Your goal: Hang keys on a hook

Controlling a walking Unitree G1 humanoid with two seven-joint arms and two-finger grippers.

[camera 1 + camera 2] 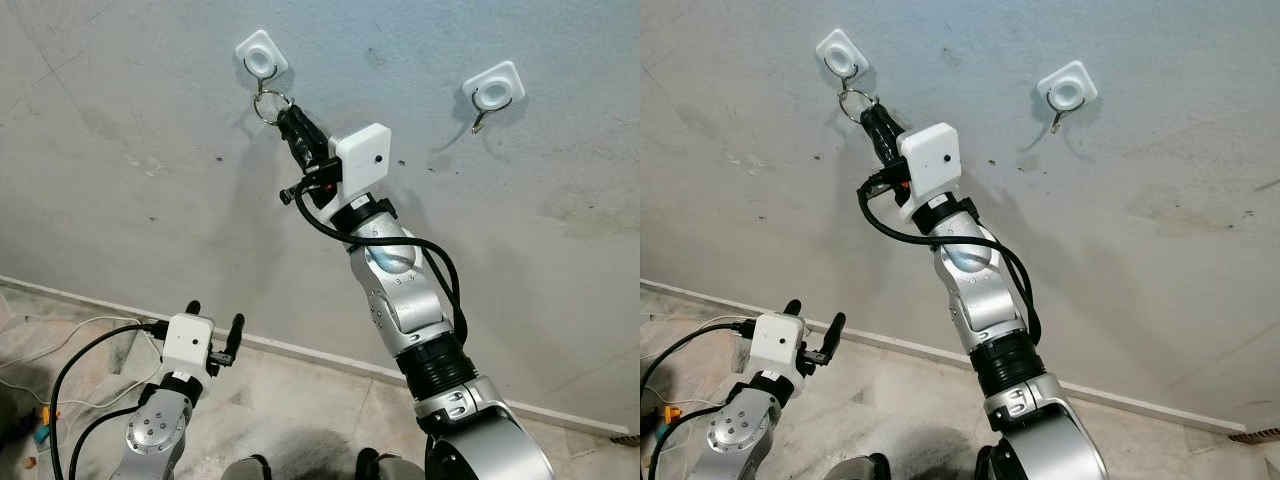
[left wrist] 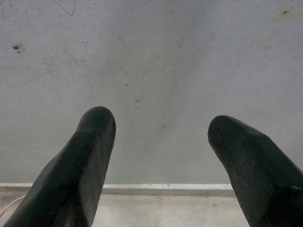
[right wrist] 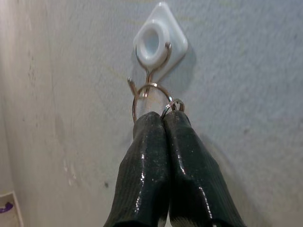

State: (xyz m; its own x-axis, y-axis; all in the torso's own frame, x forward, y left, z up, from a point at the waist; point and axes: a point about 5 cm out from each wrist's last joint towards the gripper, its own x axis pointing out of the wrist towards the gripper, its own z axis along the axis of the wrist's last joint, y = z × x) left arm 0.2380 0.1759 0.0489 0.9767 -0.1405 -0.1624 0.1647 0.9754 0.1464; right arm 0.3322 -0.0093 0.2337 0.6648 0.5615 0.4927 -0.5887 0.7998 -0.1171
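Right gripper (image 3: 163,118) raised to the wall (image 1: 120,150), fingers clenched on the key ring (image 3: 150,92), ring over the wire of the left hook (image 3: 158,42), left gripper (image 2: 161,132) low, fingers spread, empty

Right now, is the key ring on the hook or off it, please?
On it: the key ring, pinched in the right gripper, loops over the hook.

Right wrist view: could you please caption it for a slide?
Right gripper, fingers shut on the key ring, holds it at the wall hook.
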